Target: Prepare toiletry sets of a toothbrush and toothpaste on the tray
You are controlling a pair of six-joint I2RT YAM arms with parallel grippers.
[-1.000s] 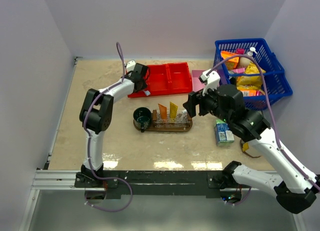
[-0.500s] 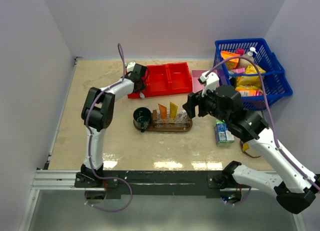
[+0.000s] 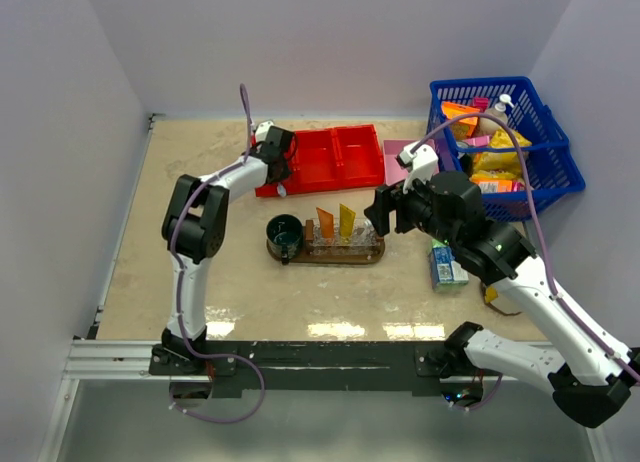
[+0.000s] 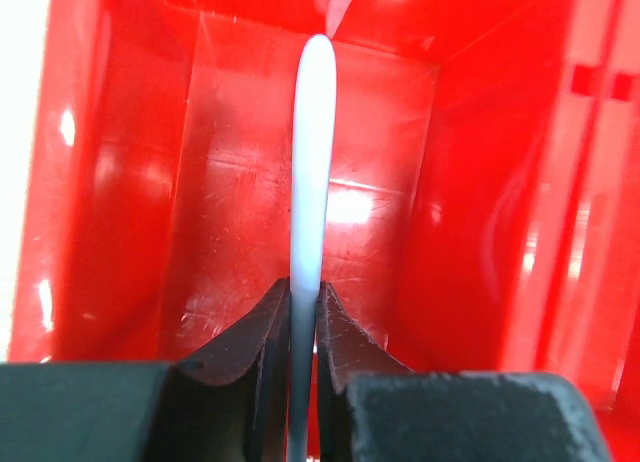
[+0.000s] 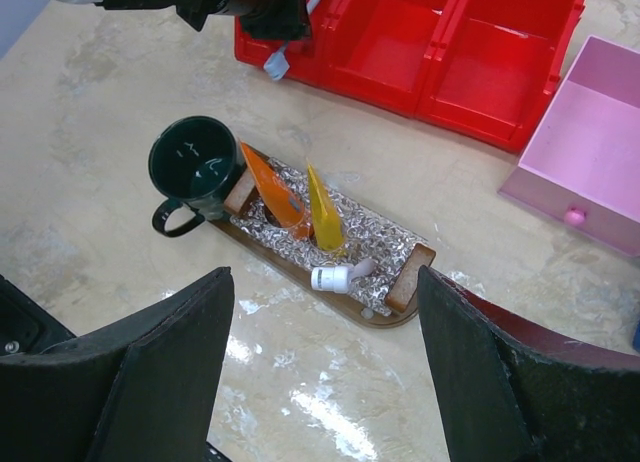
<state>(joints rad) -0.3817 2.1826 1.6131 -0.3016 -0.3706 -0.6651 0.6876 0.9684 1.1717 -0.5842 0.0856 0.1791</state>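
Your left hand (image 4: 303,294) clamps a white toothbrush (image 4: 311,152) pointing ahead into the red bin (image 4: 120,202); the slim handle could twist loose.

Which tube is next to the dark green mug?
The deep orange tube, right beside the mug; the yellower tube stands on its far side.

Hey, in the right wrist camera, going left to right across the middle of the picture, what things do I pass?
dark green mug → deep orange toothpaste tube → yellower toothpaste tube → pink box
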